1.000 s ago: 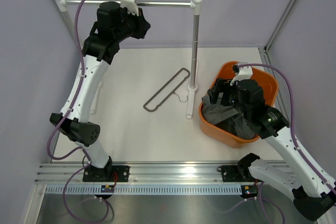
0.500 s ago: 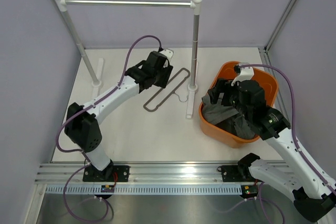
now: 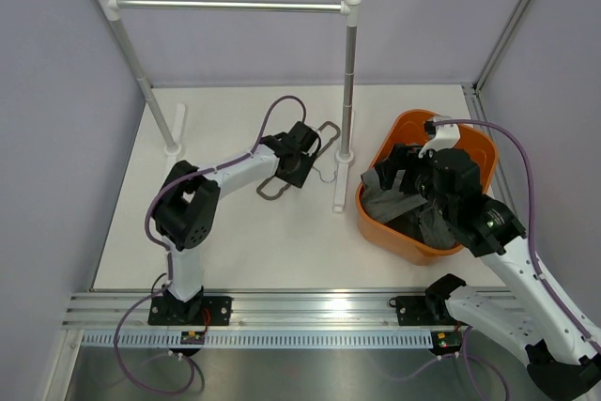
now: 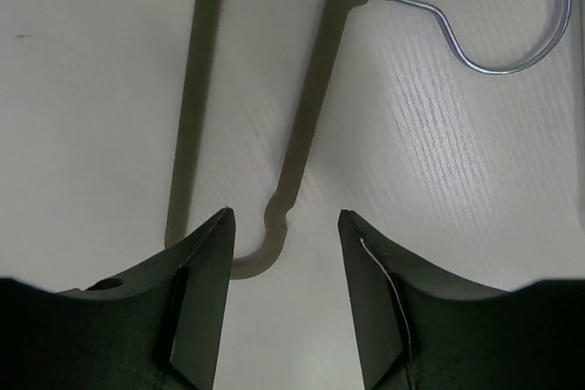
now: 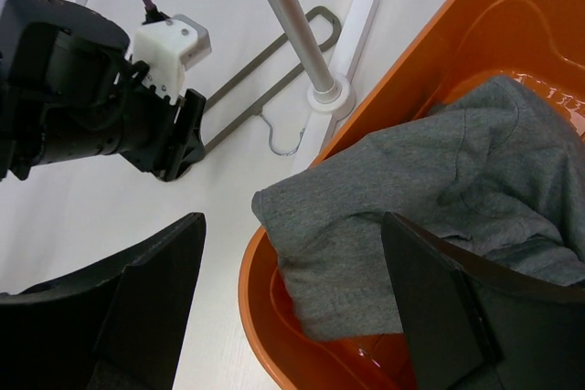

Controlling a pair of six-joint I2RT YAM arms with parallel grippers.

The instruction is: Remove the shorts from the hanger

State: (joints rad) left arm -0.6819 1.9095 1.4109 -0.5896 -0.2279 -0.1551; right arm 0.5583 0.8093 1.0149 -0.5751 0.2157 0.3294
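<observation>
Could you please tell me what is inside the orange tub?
Grey shorts fill the tub, with one corner draped over its rim. Whatever may lie under them is covered, as is most of the tub's floor.

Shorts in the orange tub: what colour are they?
The shorts are plain grey, clearest in the right wrist view.

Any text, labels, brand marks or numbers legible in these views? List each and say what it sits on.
No readable text in any view.
Thin grey hanger with a wire hook: no marking.
Grey shorts: no print or label showing.
Orange plastic tub: plain.
Small coloured tags at the arm bases in the top view: too small to read.
</observation>
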